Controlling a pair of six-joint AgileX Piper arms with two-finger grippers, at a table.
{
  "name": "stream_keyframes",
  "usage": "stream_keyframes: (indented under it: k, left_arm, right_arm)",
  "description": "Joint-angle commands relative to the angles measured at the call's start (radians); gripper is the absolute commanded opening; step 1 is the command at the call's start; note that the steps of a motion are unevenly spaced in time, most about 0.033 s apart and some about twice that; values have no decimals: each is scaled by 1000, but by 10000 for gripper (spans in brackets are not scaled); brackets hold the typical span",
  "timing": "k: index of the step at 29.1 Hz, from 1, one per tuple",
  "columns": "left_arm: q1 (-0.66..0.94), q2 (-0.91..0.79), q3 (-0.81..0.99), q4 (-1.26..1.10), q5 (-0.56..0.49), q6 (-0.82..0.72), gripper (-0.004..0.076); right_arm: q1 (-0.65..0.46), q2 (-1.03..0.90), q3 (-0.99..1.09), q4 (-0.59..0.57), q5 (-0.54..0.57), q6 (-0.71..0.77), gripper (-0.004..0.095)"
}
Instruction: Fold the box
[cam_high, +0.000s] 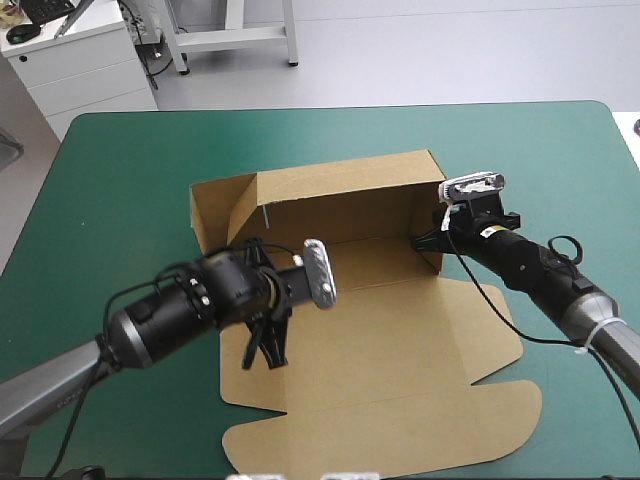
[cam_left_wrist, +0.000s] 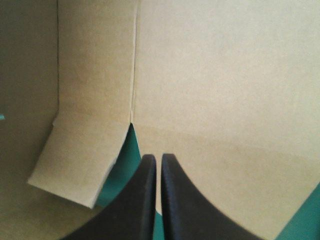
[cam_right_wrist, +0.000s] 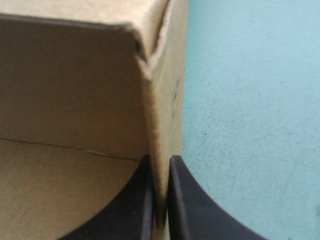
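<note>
Black fingers of the right gripper (cam_right_wrist: 160, 159) are clamping the right side wall of the brown box (cam_right_wrist: 75, 90), holding it upright at its corner with the back wall. Fingers of the left gripper (cam_left_wrist: 158, 156) are pressing together on nothing, with a loose flap (cam_left_wrist: 80, 160) hanging just beside them. Mid-table (cam_high: 120, 160), the box's back and right walls are standing, the left wall (cam_high: 222, 208) is splaying outward, and the lid (cam_high: 400, 370) is lying flat. Judged progress: about halfway, with the left wall and the tucks awaiting completion.

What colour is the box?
The box is plain brown, clearest in the high view.
</note>
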Motion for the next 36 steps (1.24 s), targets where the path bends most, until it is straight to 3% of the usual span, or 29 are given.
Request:
stream_keyframes:
  k: [1, 12, 21, 26, 31, 33, 36]
  left_arm:
    - [214, -39, -108, -225, 72, 93, 13]
    - [896, -83, -177, -941, 37, 180, 13]
    - [1314, -84, -173, -1163, 67, 174, 13]
    - [1423, -84, -144, -1178, 18, 76, 13]
    - [1436, -85, -29, -1180, -30, 61, 13]
    - [1436, -94, 35, -1174, -78, 41, 13]
    - [1437, -100, 116, -1167, -135, 33, 13]
  right_arm:
    - [0, -31, -37, 16, -31, 2, -11]
    - [0, -31, -37, 16, 9, 2, -13]
    - [0, -31, -37, 15, 39, 0, -13]
    - [-2, -31, -37, 15, 56, 36, -13]
    - [-32, -30, -61, 15, 98, 57, -12]
    - [-77, -30, -104, 7, 182, 76, -12]
    - [-163, -19, -237, -32, 403, 135, -6]
